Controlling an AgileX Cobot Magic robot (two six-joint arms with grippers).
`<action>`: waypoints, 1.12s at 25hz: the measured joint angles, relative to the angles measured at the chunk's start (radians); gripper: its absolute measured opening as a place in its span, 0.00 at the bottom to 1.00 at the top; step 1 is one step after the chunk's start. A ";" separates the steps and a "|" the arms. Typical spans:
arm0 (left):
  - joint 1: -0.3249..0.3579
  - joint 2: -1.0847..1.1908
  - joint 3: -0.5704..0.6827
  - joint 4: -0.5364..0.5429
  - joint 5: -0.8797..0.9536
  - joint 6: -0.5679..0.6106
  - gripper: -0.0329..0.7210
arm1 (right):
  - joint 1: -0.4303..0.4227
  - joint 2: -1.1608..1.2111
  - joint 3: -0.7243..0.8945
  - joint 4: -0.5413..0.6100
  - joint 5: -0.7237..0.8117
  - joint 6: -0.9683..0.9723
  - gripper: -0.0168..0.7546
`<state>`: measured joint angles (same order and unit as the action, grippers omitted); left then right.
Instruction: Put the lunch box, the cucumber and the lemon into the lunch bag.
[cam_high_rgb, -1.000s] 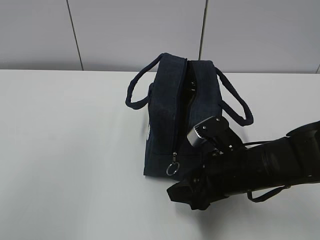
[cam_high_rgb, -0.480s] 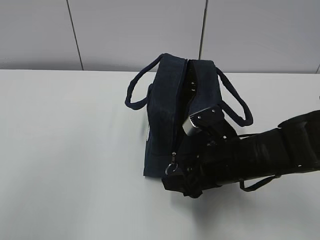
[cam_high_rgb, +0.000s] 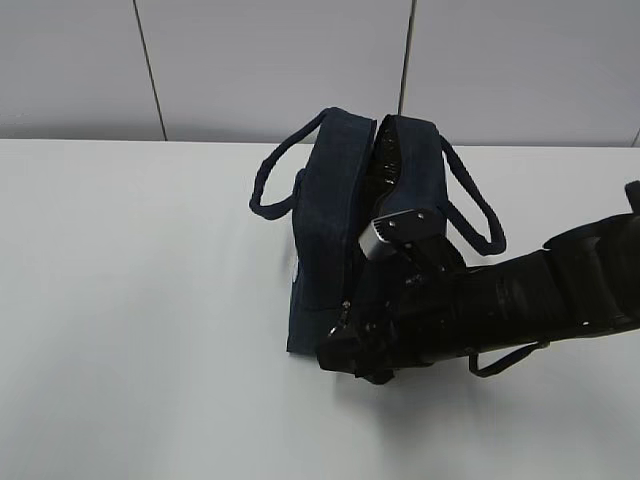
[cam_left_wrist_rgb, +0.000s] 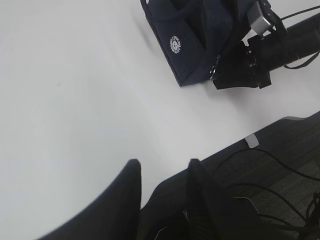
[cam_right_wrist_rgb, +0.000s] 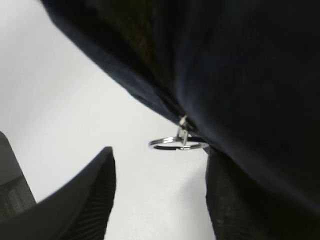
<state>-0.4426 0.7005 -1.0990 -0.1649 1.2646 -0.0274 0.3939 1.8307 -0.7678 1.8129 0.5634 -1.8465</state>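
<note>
Now: right gripper (cam_right_wrist_rgb: 160, 192), jaws apart, empty, framing silver ring pull (cam_right_wrist_rgb: 177, 143) at frame centre beside lunch bag (cam_high_rgb: 335, 230); ring to be centred before closing. Left gripper (cam_left_wrist_rgb: 162, 195) parted narrowly, empty.

The lunch bag (cam_high_rgb: 335, 240) was dark navy all over, its two loop handles (cam_high_rgb: 275, 180) the same navy. A small round white emblem (cam_left_wrist_rgb: 175, 43) marked one side panel. The zipper's ring pull (cam_right_wrist_rgb: 177, 144) was bright silver. The desk (cam_high_rgb: 140, 300) under it was plain white, unpatterned. The right gripper (cam_right_wrist_rgb: 160, 195) was matte black, its fingers (cam_right_wrist_rgb: 85, 200) finely ribbed, and a silver-grey block (cam_high_rgb: 385, 235) sat on its wrist. The wall (cam_high_rgb: 270, 60) behind was pale grey, crossed by thin dark seams.
</note>
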 joint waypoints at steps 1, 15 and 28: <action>0.000 0.000 0.000 0.000 0.000 0.000 0.32 | 0.000 0.002 -0.001 0.000 0.000 0.004 0.56; 0.000 0.000 0.000 0.000 0.000 0.000 0.32 | 0.000 0.002 -0.004 0.000 -0.001 0.016 0.02; 0.000 0.000 0.000 0.000 0.000 0.000 0.32 | 0.000 0.002 -0.006 -0.135 0.012 0.144 0.02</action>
<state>-0.4426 0.7005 -1.0990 -0.1649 1.2646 -0.0274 0.3939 1.8329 -0.7737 1.6779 0.5758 -1.7024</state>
